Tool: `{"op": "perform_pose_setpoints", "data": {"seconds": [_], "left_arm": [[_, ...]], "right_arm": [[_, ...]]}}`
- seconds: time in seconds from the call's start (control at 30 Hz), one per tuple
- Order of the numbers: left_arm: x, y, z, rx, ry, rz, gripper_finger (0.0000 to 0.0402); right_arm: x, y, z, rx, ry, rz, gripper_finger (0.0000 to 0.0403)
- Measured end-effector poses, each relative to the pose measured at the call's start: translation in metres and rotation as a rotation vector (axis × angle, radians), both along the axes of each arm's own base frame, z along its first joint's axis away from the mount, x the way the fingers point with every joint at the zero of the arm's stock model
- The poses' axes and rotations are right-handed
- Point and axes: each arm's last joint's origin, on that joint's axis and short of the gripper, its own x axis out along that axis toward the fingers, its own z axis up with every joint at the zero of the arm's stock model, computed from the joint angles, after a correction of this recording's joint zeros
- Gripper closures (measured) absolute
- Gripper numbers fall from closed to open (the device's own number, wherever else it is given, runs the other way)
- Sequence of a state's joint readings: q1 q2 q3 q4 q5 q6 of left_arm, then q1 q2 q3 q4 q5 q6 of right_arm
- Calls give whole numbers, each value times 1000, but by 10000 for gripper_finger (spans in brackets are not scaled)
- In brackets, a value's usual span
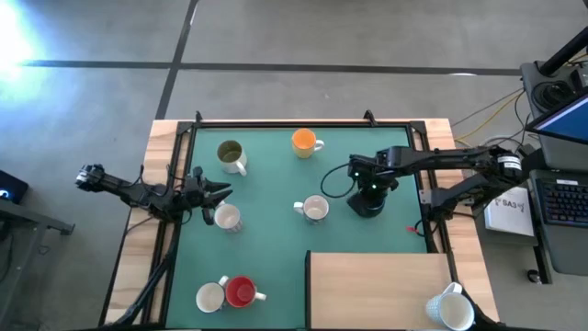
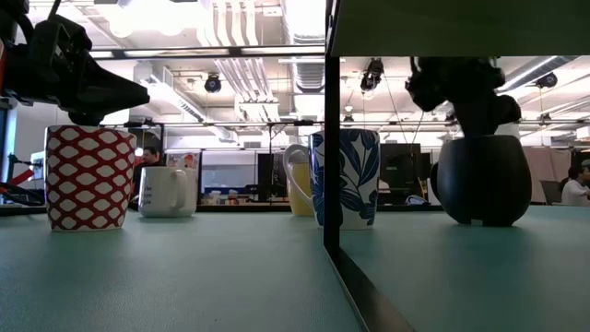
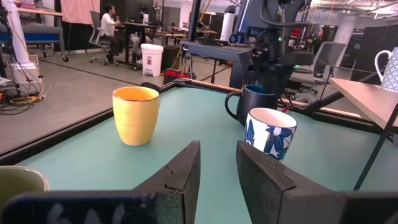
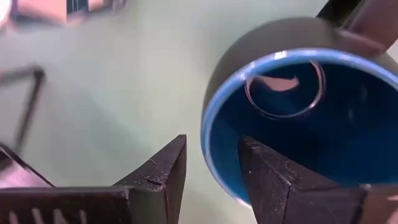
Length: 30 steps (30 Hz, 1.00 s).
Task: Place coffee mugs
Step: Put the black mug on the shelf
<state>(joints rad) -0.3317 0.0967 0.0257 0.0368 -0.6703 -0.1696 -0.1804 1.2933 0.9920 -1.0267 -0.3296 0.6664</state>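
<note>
My right gripper (image 4: 211, 171) straddles the rim of the dark blue mug (image 1: 367, 204) near the green mat's (image 1: 266, 257) right edge.

Nearest me, my two fingers stand slightly apart, one outside the wall and one inside, and I cannot tell whether they touch it. The mug stands upright on the mat, ahead of the raised wooden shelf (image 1: 377, 290). I judge it stiff, glazed ceramic, slick, fairly heavy and breakable, so the rim wall or the handle is the place to grip. My left gripper (image 1: 219, 191) waits at the left edge, fingers partly spread around nothing, just beside a white mug (image 1: 226, 218). Farther off stand the blue-leaf mug (image 1: 314, 210) mid-mat, then the orange mug (image 1: 304, 142) at the far edge. In the overhead view my arm covers most of the dark mug.
</note>
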Motion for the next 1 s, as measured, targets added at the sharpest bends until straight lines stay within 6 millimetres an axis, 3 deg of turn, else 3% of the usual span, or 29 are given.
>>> {"op": "perform_pose_setpoints", "data": {"seconds": [0.43,0.67,0.73,0.83,1.0], "left_arm": [[0,0,0,0,0,0,315],[0,0,0,0,0,0,315],[0,0,0,0,0,-1,315],[0,0,0,0,0,0,315],[0,0,0,0,0,0,315]], "right_arm": [[6,0,-17,-40,57,207,291],[6,-1,-18,-46,60,207,379],[4,1,-18,-4,79,196,385],[0,5,-10,48,132,183,387],[-2,12,22,37,198,231,388]]}}
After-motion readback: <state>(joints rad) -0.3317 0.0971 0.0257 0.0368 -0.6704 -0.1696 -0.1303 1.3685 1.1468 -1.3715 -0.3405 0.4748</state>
